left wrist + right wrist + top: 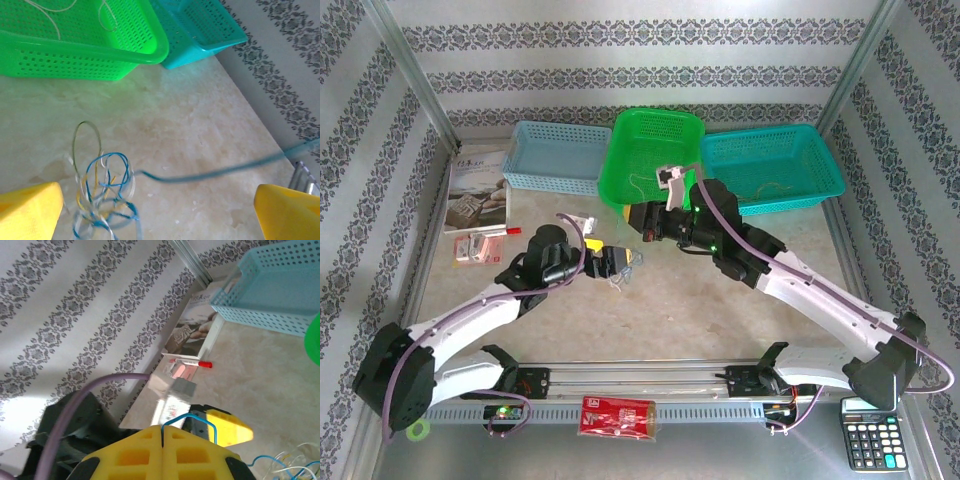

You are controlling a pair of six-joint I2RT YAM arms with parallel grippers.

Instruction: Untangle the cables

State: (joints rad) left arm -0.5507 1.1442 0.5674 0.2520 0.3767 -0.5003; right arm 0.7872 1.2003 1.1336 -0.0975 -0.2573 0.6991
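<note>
Cables (pixel 102 195) sit between the spread left end effector (pixel 159 212), right end effector (pixel 162 440) pinching one blue cable (pixel 200 176).

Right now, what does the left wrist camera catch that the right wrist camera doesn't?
Left wrist: the teal basket and its own jaws standing wide apart. Right wrist: the pale blue basket, a booklet, a red-capped pen, and its own jaws shut on a blue cable. Both: the cable clump, the green basket and the table.

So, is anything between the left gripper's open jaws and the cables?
Nothing visible. The left gripper hangs open over the cables, which lie on bare table; the right gripper, shut, pinches one blue strand.
</note>
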